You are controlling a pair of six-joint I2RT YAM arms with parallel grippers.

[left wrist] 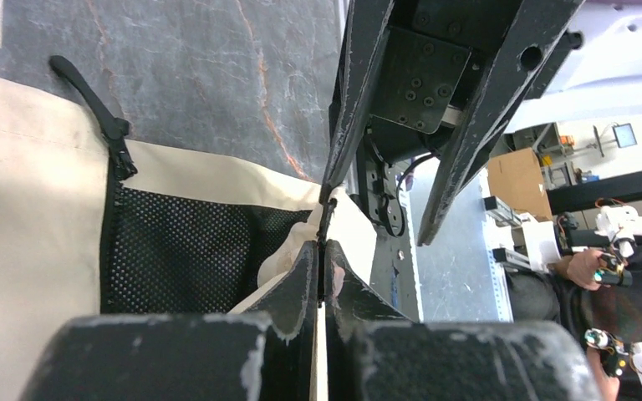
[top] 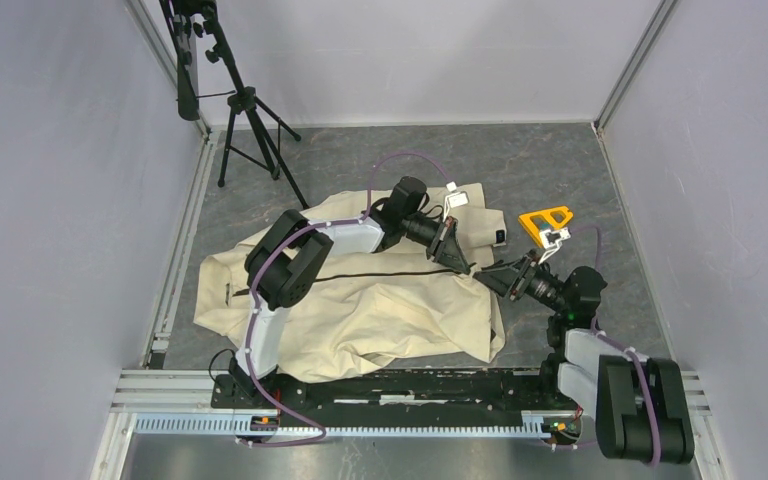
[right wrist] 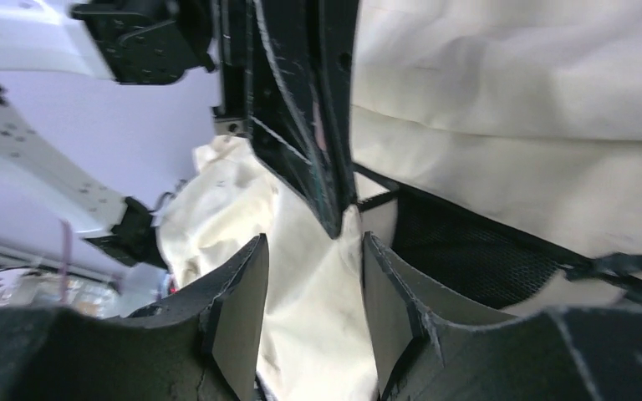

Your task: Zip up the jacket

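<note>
The cream jacket lies wrinkled on the floor, with its dark zipper line running left to right. My left gripper is shut on a thin dark edge of the jacket at the zipper's right end. Black mesh lining and a black pull cord show beside it. My right gripper is open and faces the left gripper tip to tip. In the right wrist view the right gripper has cream fabric between its open fingers, apart from both pads, and the left gripper's tip lies just ahead.
A yellow tool lies on the floor right of the jacket. A black tripod stands at the back left. Grey walls close in the left, right and back. The metal rail with the arm bases runs along the near edge.
</note>
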